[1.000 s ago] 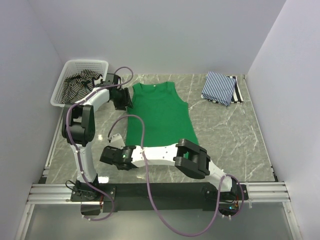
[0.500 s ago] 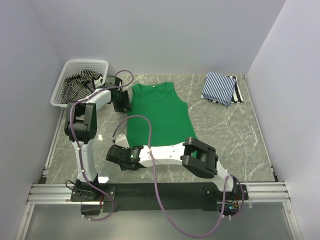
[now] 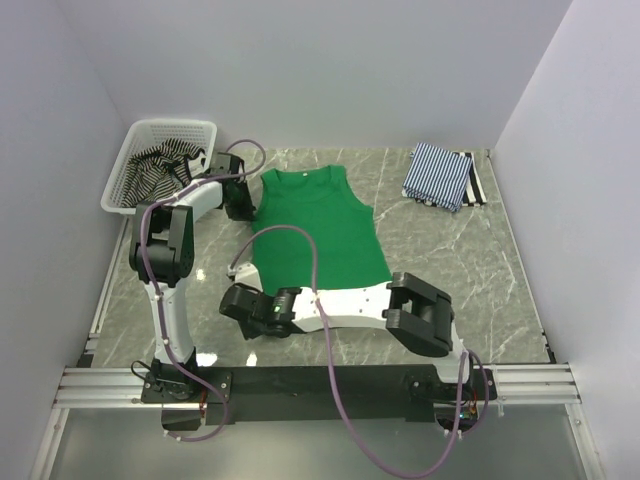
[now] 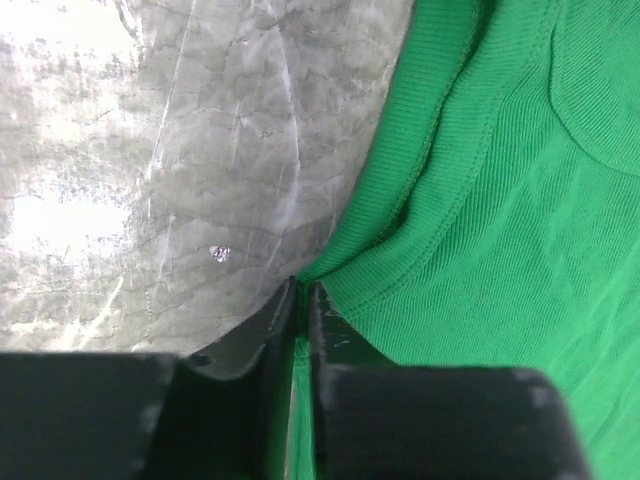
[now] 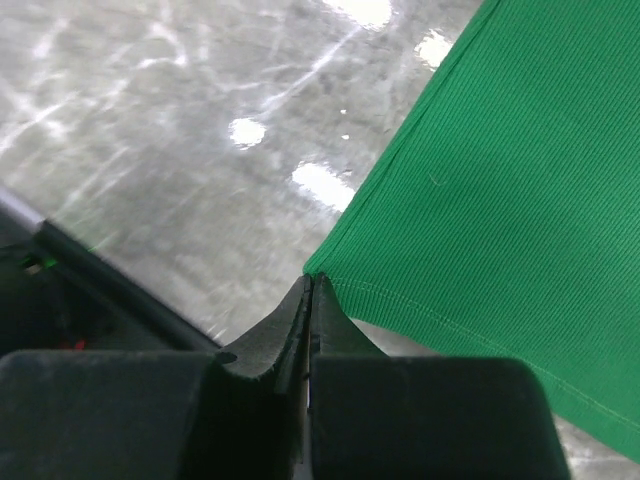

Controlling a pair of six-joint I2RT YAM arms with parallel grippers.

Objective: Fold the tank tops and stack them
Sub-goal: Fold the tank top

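Green top (image 3: pixel 320 235) lies flat in the middle of the table (image 3: pixel 470 270), with its neck at the far end. Your left gripper (image 4: pixel 303 292) pinches the left armhole edge, fingers pressed together on the cloth. Your right gripper (image 5: pixel 308 285) pinches the near left corner of the hem, fingers pressed tight too. Both hold the same long side, so I think you are set to lift that side and fold it over to the right.

Your right arm lies along the near edge of the table, just below the hem, so lift up before you swing. You have bare table to the right of the top. The blue top (image 3: pixel 437 172) sits folded in the far right corner, well apart. The basket (image 3: pixel 170 128) with the striped top (image 3: pixel 155 165) is just beside your left arm, so keep off it.
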